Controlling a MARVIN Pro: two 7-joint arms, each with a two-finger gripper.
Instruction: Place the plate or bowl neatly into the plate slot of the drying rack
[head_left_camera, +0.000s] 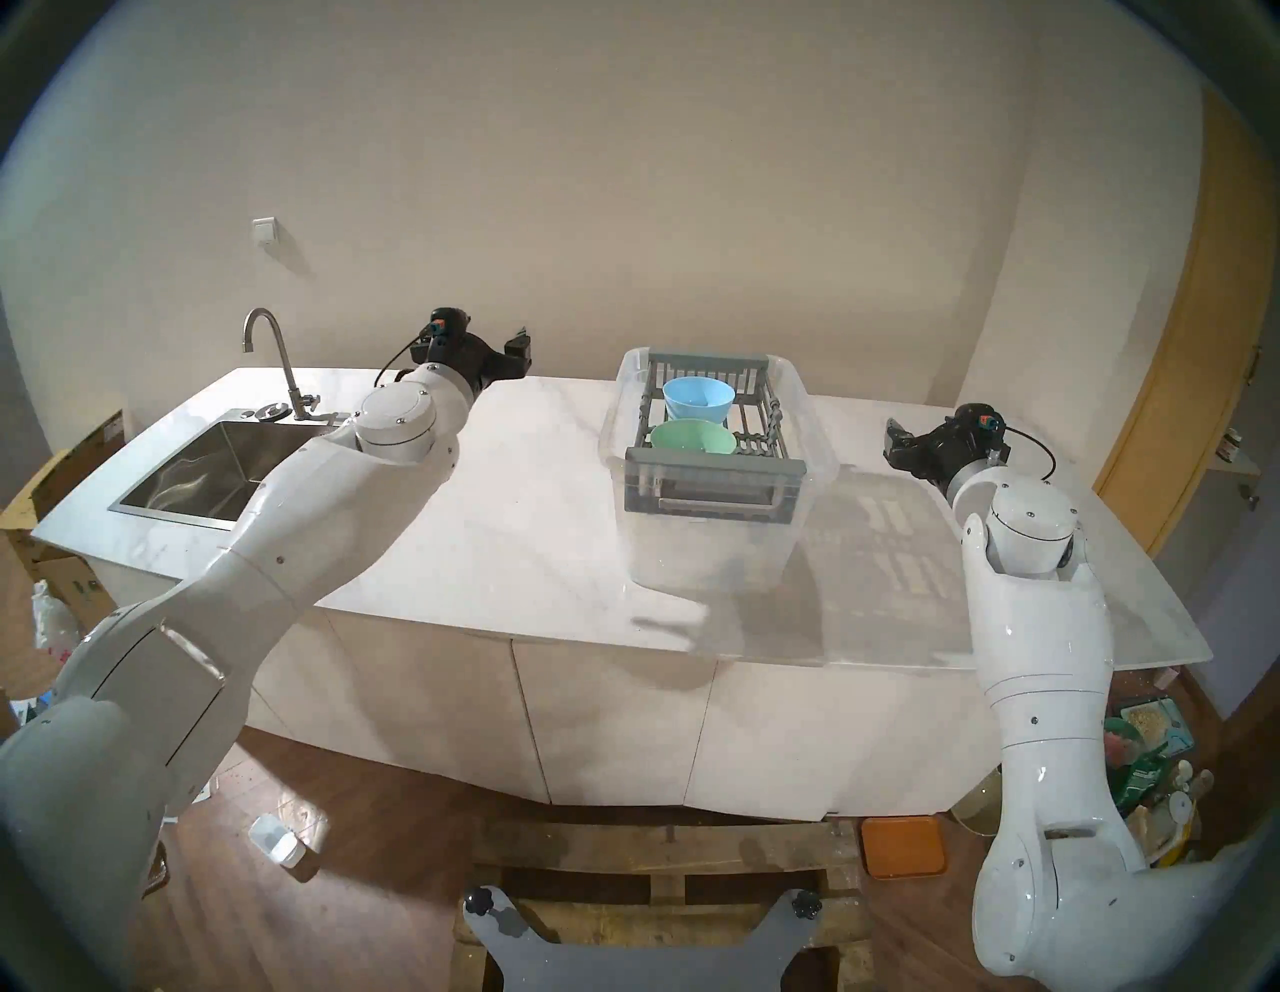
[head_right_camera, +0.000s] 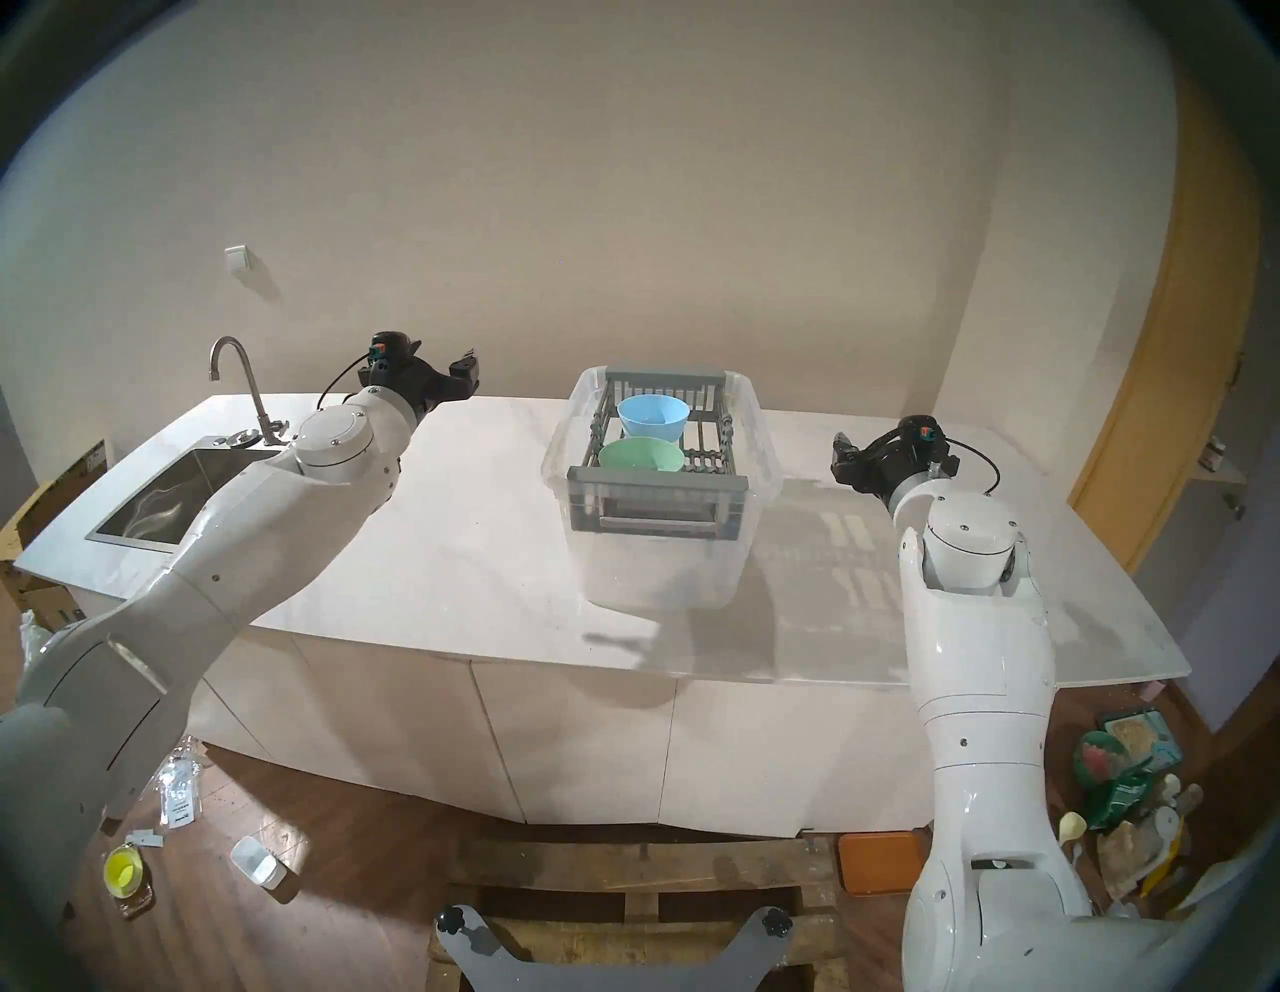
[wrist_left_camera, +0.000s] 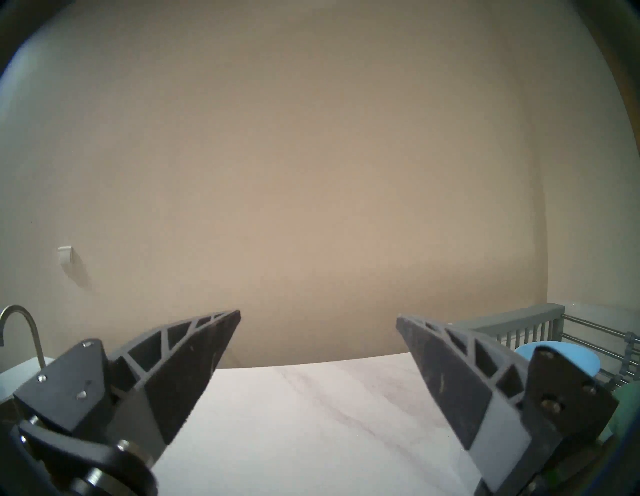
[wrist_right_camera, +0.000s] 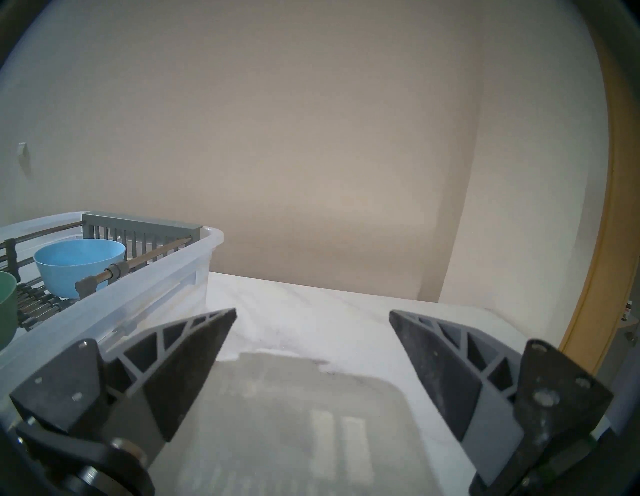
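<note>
The grey drying rack (head_left_camera: 713, 478) sits inside a clear plastic tub (head_left_camera: 807, 443) on the white counter. A blue bowl (head_left_camera: 698, 398) and a green bowl (head_left_camera: 692, 438) stand upright on the rack's bars, blue behind green. The plate slots (head_left_camera: 756, 431) show as narrow gaps to the bowls' right. My left gripper (head_left_camera: 518, 352) is open and empty, in the air left of the tub near the back wall. My right gripper (head_left_camera: 897, 440) is open and empty, right of the tub. The right wrist view shows the rack (wrist_right_camera: 138, 223) and blue bowl (wrist_right_camera: 79, 266) at its left.
A steel sink (head_left_camera: 208, 471) with a curved faucet (head_left_camera: 267, 346) is set in the counter's left end. The counter (head_left_camera: 519, 540) has bare surface between the sink and the tub. A wall runs along the back. Clutter lies on the floor.
</note>
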